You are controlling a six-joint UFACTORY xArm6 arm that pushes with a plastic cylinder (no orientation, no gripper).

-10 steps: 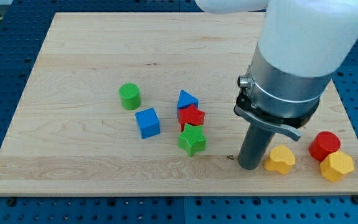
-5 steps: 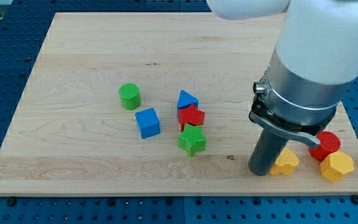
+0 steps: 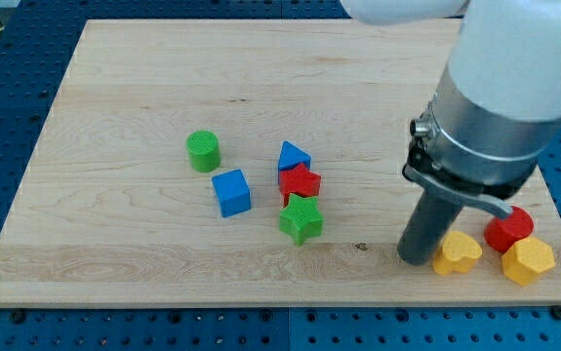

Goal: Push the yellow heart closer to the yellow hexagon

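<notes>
Yellow hexagon: the small yellow hexagonal plastic block (image 3: 528, 260) sits nearest the view's bottom, at about four o'clock on the pale wooden board (image 3: 143, 117), close to its corner.
Yellow heart: the small yellow heart-shaped plastic block (image 3: 457, 253) lies at nine o'clock of the hexagon, near it but with a sliver of board between them.
My tip: the lower end of my dark rod (image 3: 417, 260) stands at nine o'clock of the heart, touching it or just beside it; I cannot tell which.
Jaws: I carry none, only the rod, so there is nothing to stand apart or together.
Red cylinder: the small red round plastic block (image 3: 509, 230) sits at eleven o'clock of the hexagon, just beside it and at two o'clock of the heart.
Risk, overshoot: pushed on toward three o'clock, I judge the heart could ram the hexagon and shunt it toward the board's edge.
Risk, deflection: the heart's rounded lobes could slip off my rod, or catch the red cylinder and turn aside.
Cluster: farther off, at nine to ten o'clock, stand a green star (image 3: 301, 218), red star (image 3: 300, 181), blue triangular block (image 3: 294, 156), blue cube (image 3: 231, 192) and green cylinder (image 3: 203, 151), well apart from the work.
</notes>
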